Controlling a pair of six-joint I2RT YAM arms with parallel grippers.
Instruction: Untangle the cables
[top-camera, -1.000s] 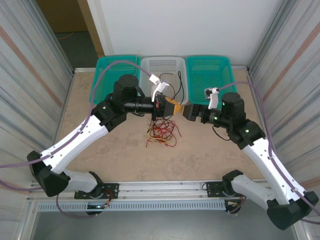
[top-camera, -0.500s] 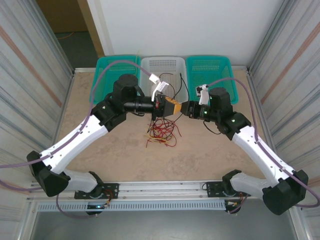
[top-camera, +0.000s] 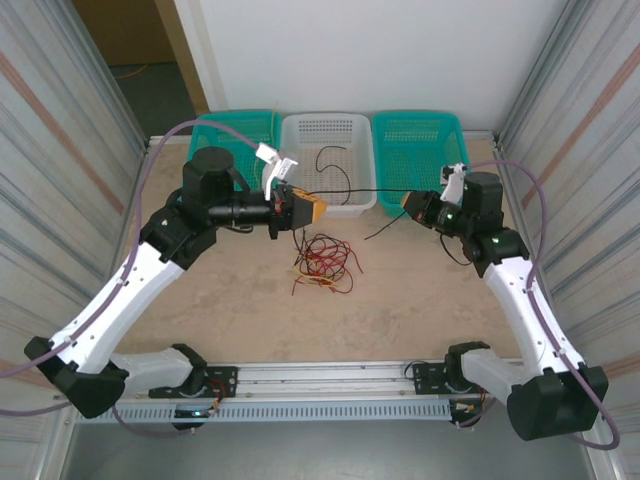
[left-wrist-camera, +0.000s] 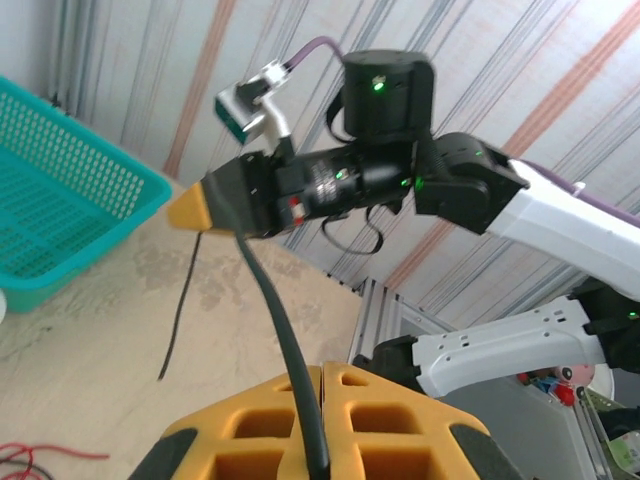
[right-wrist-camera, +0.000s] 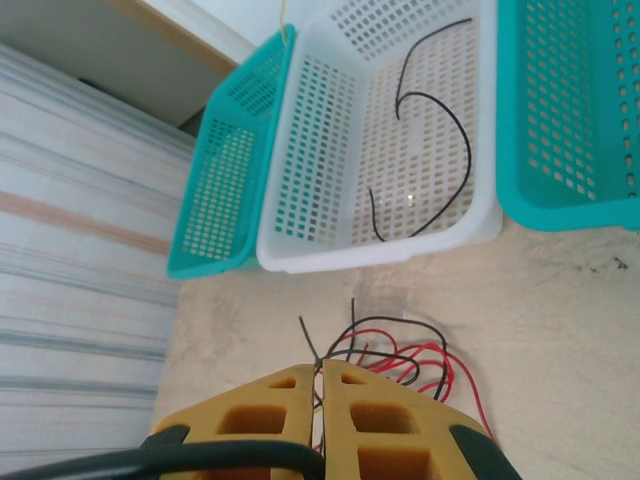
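One thin black cable (top-camera: 360, 192) is held stretched in the air between the two arms, so that it is lifted clear of the tangled heap of thin red and black cables (top-camera: 325, 258) lying on the pale stone-patterned table (top-camera: 250, 300). The left gripper (top-camera: 310, 208), between 11 and 12 o'clock from the heap in the top view, is clenched on one end. In the left wrist view the cable is seen pinched between the yellow padded fingers (left-wrist-camera: 375, 385) and running off toward the other arm. The right gripper (top-camera: 408, 201), at about 2 o'clock from the heap, is likewise closed on the cable. The cable shows as a thick black band in front of its yellow fingers (right-wrist-camera: 390, 420) in the right wrist view, and a short free tail droops toward 8 o'clock. The grip at two well-apart points is judged to keep the strand taut and straight, so that any loop caught in the heap would be exposed. The white perforated plastic basket (top-camera: 300, 135), at 12 o'clock from the heap and flanked by teal plastic baskets (top-camera: 415, 140), already holds a curled black cable (top-camera: 338, 168). The taut strand is therefore judged to be meant for the same place. The heap is not yet sorted.
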